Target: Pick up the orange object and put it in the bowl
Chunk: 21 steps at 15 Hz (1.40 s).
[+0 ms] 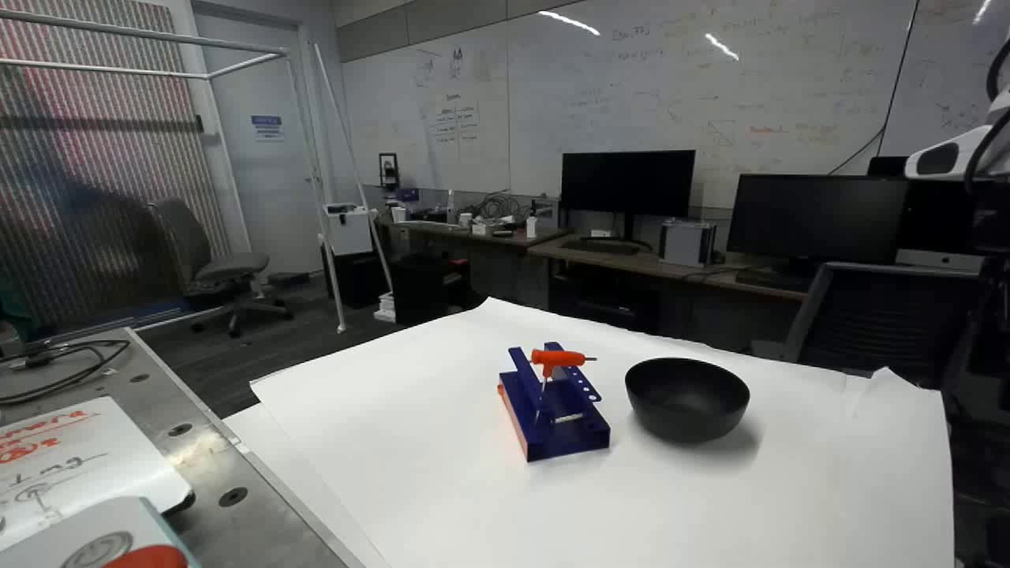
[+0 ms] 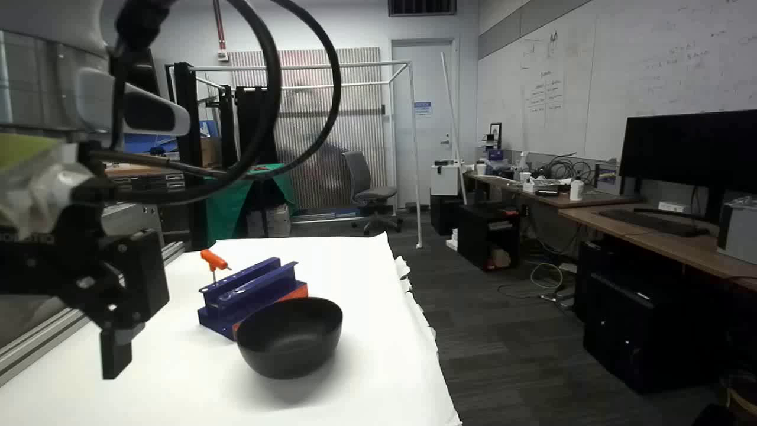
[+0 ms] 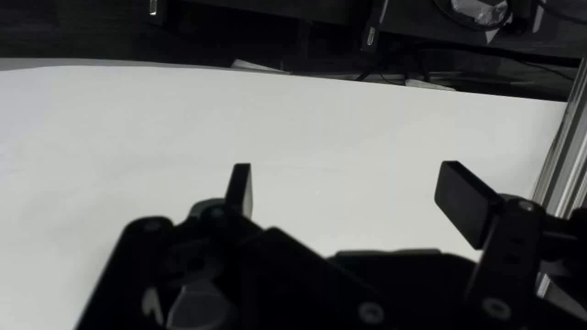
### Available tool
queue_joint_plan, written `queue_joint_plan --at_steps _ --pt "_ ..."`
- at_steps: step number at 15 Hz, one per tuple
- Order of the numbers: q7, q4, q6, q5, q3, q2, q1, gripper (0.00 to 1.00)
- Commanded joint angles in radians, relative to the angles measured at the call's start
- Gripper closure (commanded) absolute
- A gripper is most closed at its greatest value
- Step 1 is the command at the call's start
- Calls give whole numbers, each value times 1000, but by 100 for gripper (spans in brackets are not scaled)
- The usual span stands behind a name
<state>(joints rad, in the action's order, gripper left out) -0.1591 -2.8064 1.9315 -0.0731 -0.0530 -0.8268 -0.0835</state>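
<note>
The orange object is a T-handled tool with a metal shaft (image 1: 559,359) (image 2: 214,259). Its shaft points down into a raised rail of a dark blue rectangular holder (image 1: 570,443) (image 2: 248,296), and its orange handle stands above the rail. The round black bowl (image 1: 686,404) (image 2: 290,346) stands upright on the white table beside the holder and looks empty in both exterior views. My gripper (image 3: 345,195) is open with nothing between its fingers. In an exterior view it hangs above the table at the near left, apart from bowl and tool. The wrist view shows neither of them.
White paper (image 1: 410,473) covers the table, with curled edges. A metal rail (image 3: 562,151) runs along one table side. A metal bench (image 1: 229,481) stands at the near left in an exterior view. An office chair (image 1: 892,315) stands behind the table, by desks with monitors.
</note>
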Motion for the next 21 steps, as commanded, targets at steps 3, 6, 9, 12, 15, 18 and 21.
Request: queue_joint_plan --at_steps 3,6,9,12,15,18,21 --pt "-3 1 -3 -3 5 4 5 0" --pt "-3 1 -3 -3 5 5 5 0" --pt "74 92 71 -26 58 139 -12 0" --pt "148 214 155 -3 133 314 -18 0" --pt "82 330 286 45 167 486 -39 0" --pt "79 456 399 101 192 663 -42 0" --pt "97 609 391 207 209 805 -39 0"
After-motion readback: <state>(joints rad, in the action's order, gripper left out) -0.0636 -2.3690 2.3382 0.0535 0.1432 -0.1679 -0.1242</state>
